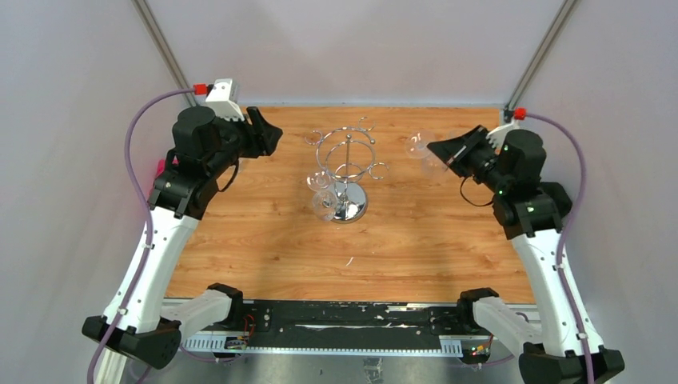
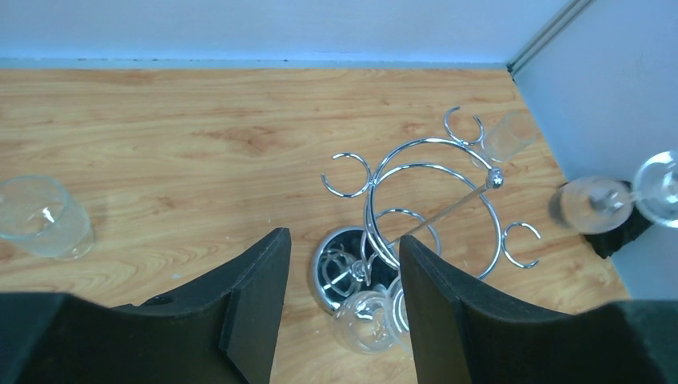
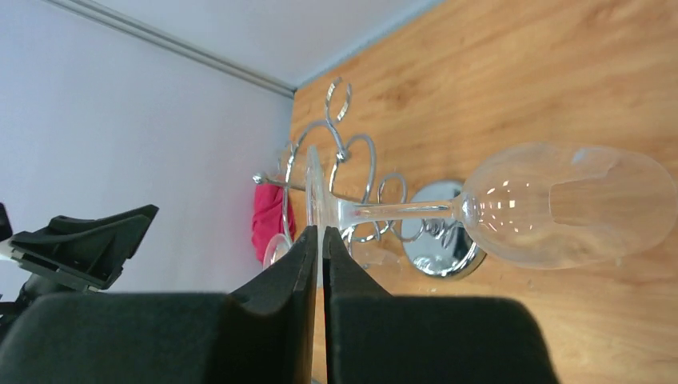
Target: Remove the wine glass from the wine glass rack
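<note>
The chrome wine glass rack (image 1: 348, 160) stands mid-table on its round mirrored base. My right gripper (image 3: 322, 234) is shut on the foot of a clear wine glass (image 3: 560, 204), held upside down to the right of the rack (image 3: 352, 164) and clear of its loops. Another wine glass (image 1: 322, 198) hangs bowl-down from a loop on the rack's near-left side. My left gripper (image 2: 342, 240) is open and holds nothing. It hovers left of the rack (image 2: 432, 184), with the hanging glass (image 2: 368, 320) showing low between its fingers.
A clear tumbler (image 2: 40, 218) sits on the wooden table (image 1: 264, 240), seen at the left of the left wrist view. Another clear glass (image 2: 512, 132) stands by the rack's far loop. White walls close the back and both sides.
</note>
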{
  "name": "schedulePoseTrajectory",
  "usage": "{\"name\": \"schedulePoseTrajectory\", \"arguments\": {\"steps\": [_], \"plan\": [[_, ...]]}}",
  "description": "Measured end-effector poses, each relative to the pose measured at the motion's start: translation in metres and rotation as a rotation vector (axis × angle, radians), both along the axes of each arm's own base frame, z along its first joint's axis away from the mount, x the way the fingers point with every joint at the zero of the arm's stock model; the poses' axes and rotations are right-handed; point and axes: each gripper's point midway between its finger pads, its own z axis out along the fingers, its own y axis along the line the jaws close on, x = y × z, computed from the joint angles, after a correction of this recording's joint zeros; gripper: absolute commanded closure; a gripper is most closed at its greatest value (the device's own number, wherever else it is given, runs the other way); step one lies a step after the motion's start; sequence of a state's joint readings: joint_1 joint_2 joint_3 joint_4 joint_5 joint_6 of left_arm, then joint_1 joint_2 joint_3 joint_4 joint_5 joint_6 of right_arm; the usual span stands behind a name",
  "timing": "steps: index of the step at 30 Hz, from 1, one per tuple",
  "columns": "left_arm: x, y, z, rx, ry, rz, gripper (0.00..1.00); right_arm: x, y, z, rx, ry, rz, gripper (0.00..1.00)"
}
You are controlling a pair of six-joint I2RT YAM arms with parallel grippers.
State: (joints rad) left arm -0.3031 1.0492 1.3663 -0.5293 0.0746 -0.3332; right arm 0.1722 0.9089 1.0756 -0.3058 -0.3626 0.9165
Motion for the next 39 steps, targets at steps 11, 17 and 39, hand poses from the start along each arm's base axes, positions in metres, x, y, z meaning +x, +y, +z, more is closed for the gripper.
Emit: {"name": "schedulePoseTrajectory", "arguments": {"steps": [11,17,39], "plan": [[0.002,-0.039,0.034,-0.121,-0.124,-0.195,0.33,-0.004,0.004,0.117,-0.024,-0.28,0.071,1.0],[-0.009,-0.075,0.056,-0.276,-0.245,-0.411,0.34,0.003,0.039,0.167,0.195,-0.389,0.275,1.0],[-0.009,-0.079,0.094,-0.791,-0.412,-0.916,0.35,-0.053,0.106,0.256,0.704,-0.565,0.814,1.0]]}}
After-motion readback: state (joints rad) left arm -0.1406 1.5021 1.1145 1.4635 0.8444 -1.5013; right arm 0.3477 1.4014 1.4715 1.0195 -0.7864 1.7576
